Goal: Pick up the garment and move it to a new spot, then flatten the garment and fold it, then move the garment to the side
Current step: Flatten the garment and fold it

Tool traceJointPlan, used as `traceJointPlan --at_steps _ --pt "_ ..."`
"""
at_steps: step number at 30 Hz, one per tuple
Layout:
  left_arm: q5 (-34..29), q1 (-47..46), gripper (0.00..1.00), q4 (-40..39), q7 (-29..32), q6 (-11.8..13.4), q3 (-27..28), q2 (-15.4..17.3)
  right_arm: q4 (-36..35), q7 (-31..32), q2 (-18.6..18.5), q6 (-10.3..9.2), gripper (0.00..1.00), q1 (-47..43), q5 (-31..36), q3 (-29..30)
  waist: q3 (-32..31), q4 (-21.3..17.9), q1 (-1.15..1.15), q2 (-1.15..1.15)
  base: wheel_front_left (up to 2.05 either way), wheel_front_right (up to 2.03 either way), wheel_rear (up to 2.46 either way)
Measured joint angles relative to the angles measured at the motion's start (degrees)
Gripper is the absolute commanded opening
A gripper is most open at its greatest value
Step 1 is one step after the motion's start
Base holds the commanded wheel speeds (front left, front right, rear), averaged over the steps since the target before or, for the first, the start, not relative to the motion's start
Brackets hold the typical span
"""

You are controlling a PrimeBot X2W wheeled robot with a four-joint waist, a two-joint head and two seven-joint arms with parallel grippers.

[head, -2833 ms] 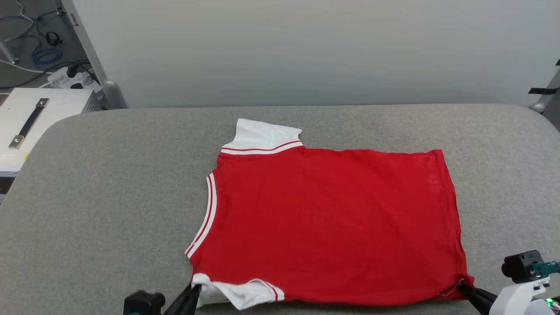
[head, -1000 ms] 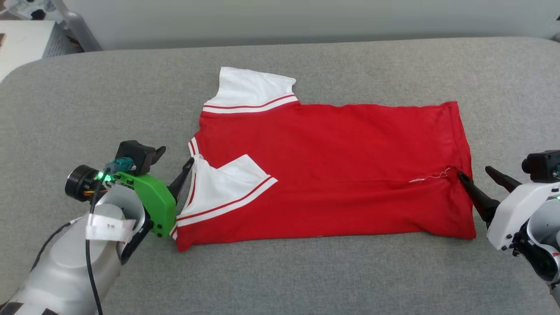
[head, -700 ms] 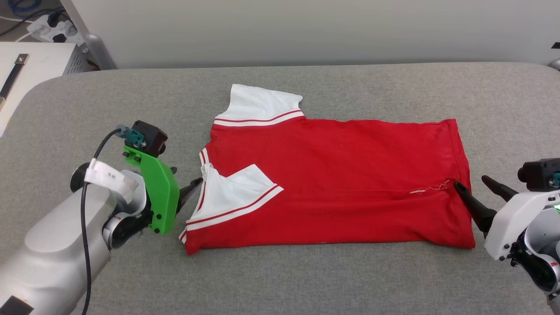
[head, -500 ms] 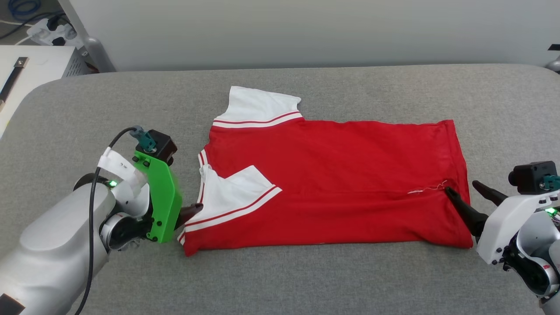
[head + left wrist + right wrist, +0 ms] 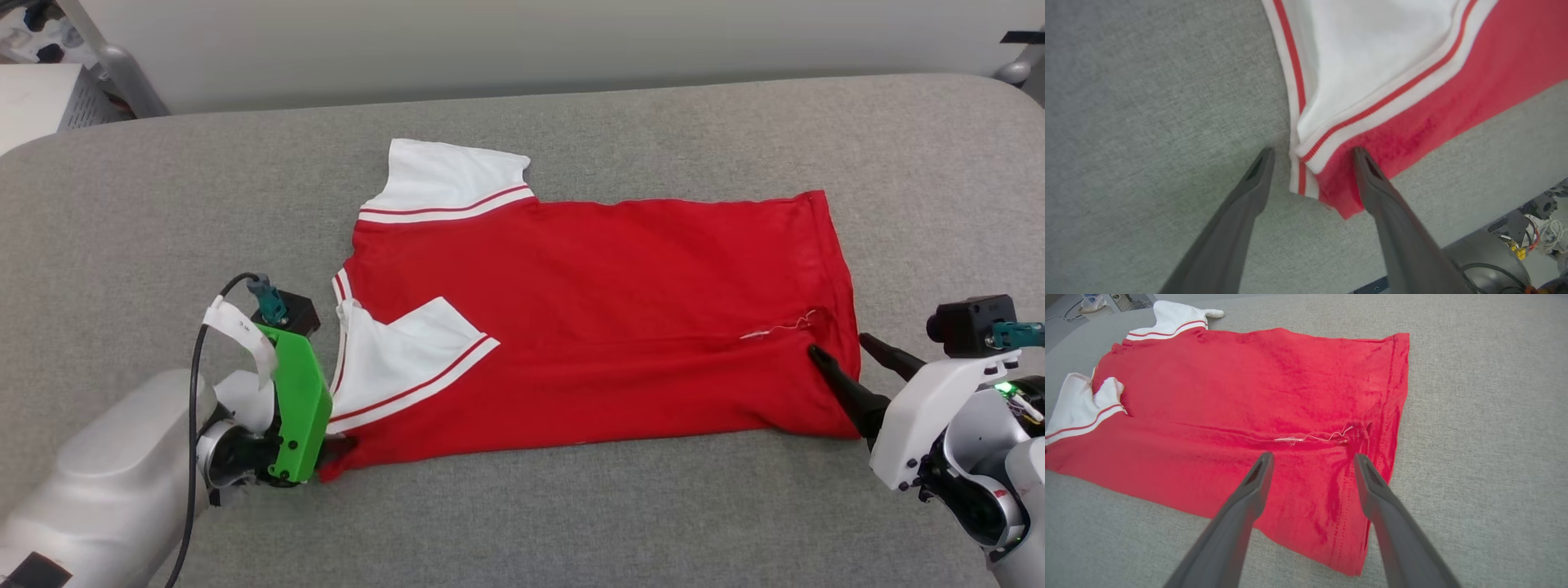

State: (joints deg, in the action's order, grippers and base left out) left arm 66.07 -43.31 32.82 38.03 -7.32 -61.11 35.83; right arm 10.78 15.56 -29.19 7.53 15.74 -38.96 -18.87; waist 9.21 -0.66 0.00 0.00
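Observation:
The garment (image 5: 604, 318) lies flat on the grey table, plain red side up, its numerals hidden. Its near long edge is folded over toward the far side, with one white sleeve (image 5: 400, 359) lying on top; the other sleeve (image 5: 445, 175) sticks out at the far left. My left gripper (image 5: 1313, 153) is open at the near-left corner (image 5: 335, 457), one finger on the bare table and one on the red cloth, the striped trim between them. My right gripper (image 5: 839, 347) is open over the hem (image 5: 1372, 457), beside a loose white thread (image 5: 1310, 437).
The grey padded table (image 5: 571, 523) stretches wide around the garment. A white box (image 5: 33, 102) and a metal post (image 5: 122, 69) stand beyond its far left corner. Past the table's near edge, cables (image 5: 1535, 228) show in the left wrist view.
The near edge and sleeve have been folded over onto the red body. My left gripper has let go and slid down the left edge to the near corner. The camera also shifted.

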Motion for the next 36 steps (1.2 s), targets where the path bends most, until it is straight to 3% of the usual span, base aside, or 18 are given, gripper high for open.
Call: traceJointPlan --at_steps 10,11,12,13,23,30,36 --pt "1.77 0.23 1.0 0.67 0.23 0.0 -2.35 0.07 0.67 -0.18 -0.07 0.0 1.0 1.85 -0.01 -0.94 2.11 -1.46 0.0 0.0 0.0 0.0 0.0" --pt "1.91 0.18 0.49 0.67 0.03 0.0 -2.55 0.16 0.76 -0.18 -0.09 0.0 1.0 2.03 -0.01 -1.07 2.11 -1.51 0.0 0.0 0.0 0.0 0.0" --pt "2.11 0.17 0.19 0.73 -0.36 0.0 -2.74 0.19 0.78 -0.18 -0.19 0.0 1.0 2.15 -0.02 -1.11 2.07 -1.49 0.0 0.0 0.0 0.0 0.0" --pt "2.34 0.18 0.0 0.78 -0.81 0.0 -2.93 0.19 0.8 -0.18 -0.38 0.01 1.0 2.2 -0.03 -1.16 1.97 -1.43 0.0 0.0 0.0 0.0 0.0" --pt "3.94 0.18 0.0 -2.94 -6.73 0.0 -5.58 0.47 -0.52 2.72 -6.19 0.0 1.0 2.54 -0.77 -0.78 -0.82 -0.17 0.0 0.0 0.0 0.0 0.0" --pt "3.49 -0.15 0.0 -7.19 -10.1 0.0 -7.57 2.69 -3.71 14.23 -12.62 0.0 1.0 3.98 -4.21 -2.69 -2.5 1.31 0.0 0.0 0.0 0.0 0.0" --pt "3.37 -1.65 0.0 -9.37 -11.61 0.0 -8.84 3.53 -4.46 24.02 -15.57 0.0 1.0 5.62 -6.65 -5.2 -2.58 2.56 0.0 0.0 0.0 0.0 0.0"
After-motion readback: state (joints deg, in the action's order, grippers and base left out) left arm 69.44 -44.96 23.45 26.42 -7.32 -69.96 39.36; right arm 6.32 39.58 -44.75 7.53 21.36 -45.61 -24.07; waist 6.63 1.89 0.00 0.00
